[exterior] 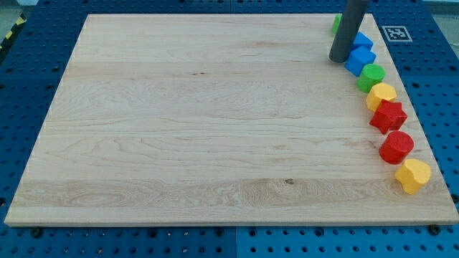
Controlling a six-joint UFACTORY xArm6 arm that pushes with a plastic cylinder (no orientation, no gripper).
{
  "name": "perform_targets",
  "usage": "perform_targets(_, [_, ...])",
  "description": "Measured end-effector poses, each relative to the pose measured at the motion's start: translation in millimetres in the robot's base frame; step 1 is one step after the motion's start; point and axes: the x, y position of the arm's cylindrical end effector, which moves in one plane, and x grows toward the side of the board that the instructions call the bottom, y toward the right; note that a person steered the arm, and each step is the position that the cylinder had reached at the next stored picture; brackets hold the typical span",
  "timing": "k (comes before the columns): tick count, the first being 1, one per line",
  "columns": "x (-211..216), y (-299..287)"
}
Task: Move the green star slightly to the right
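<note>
The green star [335,23] lies at the view's top right, near the top edge of the wooden board [201,122]. Only a sliver of it shows to the left of the dark rod, which hides the rest. My tip [339,59] rests on the board just below the green star, right next to the left side of a blue block [360,59].
A column of blocks runs down the board's right edge: another blue block [364,40], a green cylinder [371,76], a yellow block [381,94], a red star [388,115], a red cylinder [396,147] and a yellow heart [412,175]. A black-and-white marker [396,33] lies off the board.
</note>
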Motion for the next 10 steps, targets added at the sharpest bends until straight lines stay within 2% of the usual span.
perform_targets(3, [16.0,-9.3])
perform_targets(6, [24.7,10.9])
perform_targets(8, [57.0,-6.8])
perform_targets(10, [63.4,-6.2])
